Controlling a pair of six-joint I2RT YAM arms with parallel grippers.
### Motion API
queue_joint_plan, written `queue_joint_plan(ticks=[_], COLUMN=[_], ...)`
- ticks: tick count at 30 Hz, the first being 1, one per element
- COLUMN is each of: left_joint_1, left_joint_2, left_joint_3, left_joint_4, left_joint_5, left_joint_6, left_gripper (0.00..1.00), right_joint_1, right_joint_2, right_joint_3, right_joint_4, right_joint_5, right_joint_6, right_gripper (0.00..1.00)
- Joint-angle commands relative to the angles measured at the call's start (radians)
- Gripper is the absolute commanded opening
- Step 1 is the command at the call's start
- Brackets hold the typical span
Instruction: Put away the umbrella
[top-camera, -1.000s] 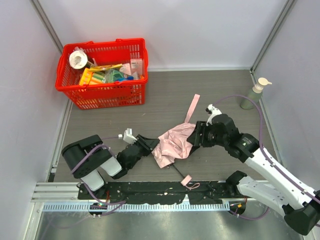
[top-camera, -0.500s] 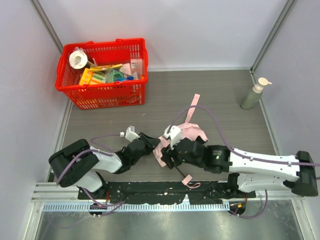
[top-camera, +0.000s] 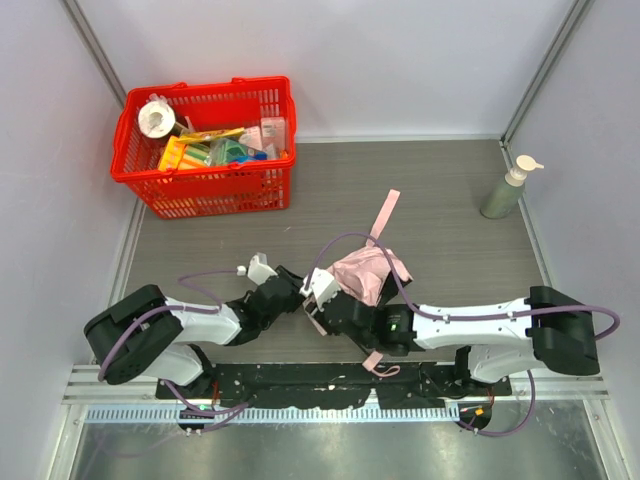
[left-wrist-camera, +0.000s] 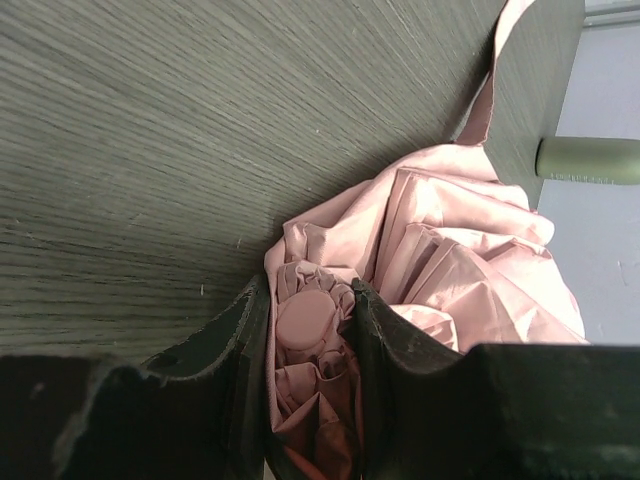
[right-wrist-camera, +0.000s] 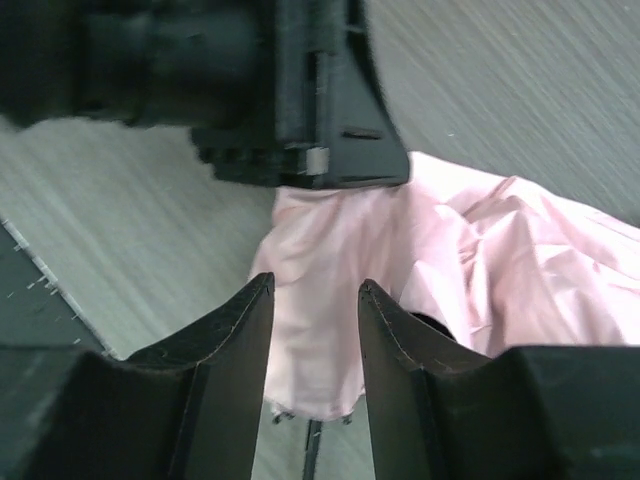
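The right gripper (right-wrist-camera: 312, 300) has swung across the umbrella (top-camera: 365, 272), crumpled on the table (top-camera: 450, 200), to its capped end, where the left gripper (left-wrist-camera: 310, 310) stays clamped, and hangs part-spread over loose fabric, probably to gather the folds.

Umbrella (top-camera: 366, 272) partly under right arm (top-camera: 460, 322)

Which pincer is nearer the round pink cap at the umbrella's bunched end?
Left. The left pincer is clamped around the cap, a finger on each side. The right pincer hovers open over the umbrella fabric just beside it.
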Motion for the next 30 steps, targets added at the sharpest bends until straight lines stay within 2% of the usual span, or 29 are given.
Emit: queue_joint_plan(ticks=[1,6,10,13,16,22,26,30], left_joint_1=[0.001,0.001,0.001,0.003,0.003,0.003,0.003,0.003], left_joint_2=[-0.002,0.013,0.010,-0.002,-0.012,-0.005,-0.015,-0.035], left_joint_3=[-0.002,0.017,0.039,0.044,0.071,0.103,0.100,0.110], left_joint_4=[-0.094,-0.109,-0.184,-0.207,-0.272,-0.356,-0.370,-0.419], left_joint_5=[-0.010,0.024,0.038,0.036,0.039,0.062,0.053,0.048], left_joint_6=[0.021,-0.023,-0.057,-0.060,-0.067,-0.103,-0.116,-0.131], left_gripper=[0.00,0.00,0.00,0.00,0.00,0.00,0.00,0.00], right_joint_1=[-0.074,-0.150,-0.158,-0.160,-0.160,-0.160,-0.160,-0.158], right_joint_2=[-0.019,0.004,0.043,0.041,0.073,0.139,0.178,0.240], right_joint_3=[-0.036,-0.057,-0.055,-0.089,-0.098,-0.070,-0.066,-0.049], right_joint_4=[0.173,0.183,0.135,0.155,0.150,0.140,0.163,0.172], right_joint_5=[-0.063,-0.155,-0.139,-0.167,-0.101,-0.077,-0.116,-0.080], right_joint_6=[-0.046,-0.046,-0.042,-0.031,-0.037,-0.103,-0.105,-0.100], right_gripper=[0.44,0.48,0.53,0.60,0.69,0.72,0.72,0.71])
